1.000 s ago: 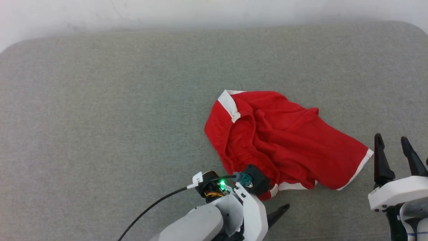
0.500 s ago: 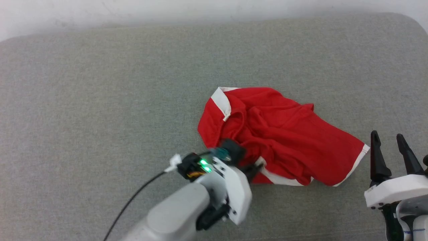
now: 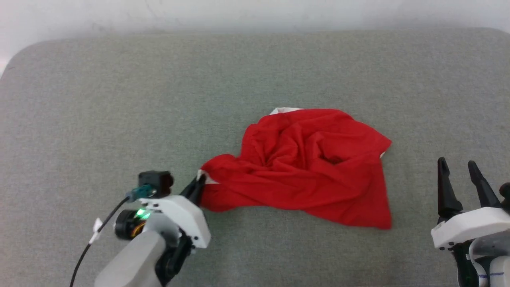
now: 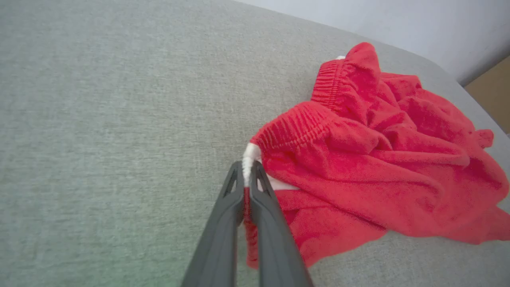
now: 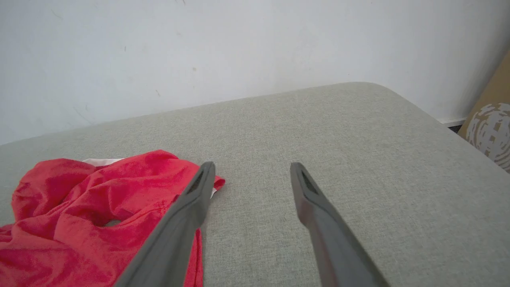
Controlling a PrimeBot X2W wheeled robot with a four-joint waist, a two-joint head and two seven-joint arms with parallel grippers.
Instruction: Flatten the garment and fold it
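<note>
The red shorts (image 3: pixel 310 167) lie crumpled on the grey padded table (image 3: pixel 119 99), right of its middle. My left gripper (image 3: pixel 198 184) is shut on a white-striped corner at the waistband, stretching a tongue of cloth toward the left. In the left wrist view the fingers (image 4: pixel 223 223) pinch the white stripe of the shorts (image 4: pixel 378 155), with the gathered waistband just beyond. My right gripper (image 3: pixel 457 170) stands open at the lower right, apart from the cloth. In the right wrist view the open right gripper (image 5: pixel 250 169) has the shorts (image 5: pixel 91 207) to its left.
A white wall (image 3: pixel 255 14) runs behind the table's far edge. A brown cardboard box (image 5: pixel 492 119) stands past the table's right side. A black cable (image 3: pixel 83 255) trails from my left wrist.
My left gripper has taken hold of the near corner of the shorts and dragged it to the left. The cloth has turned over and stretched out. The right gripper stays put.
</note>
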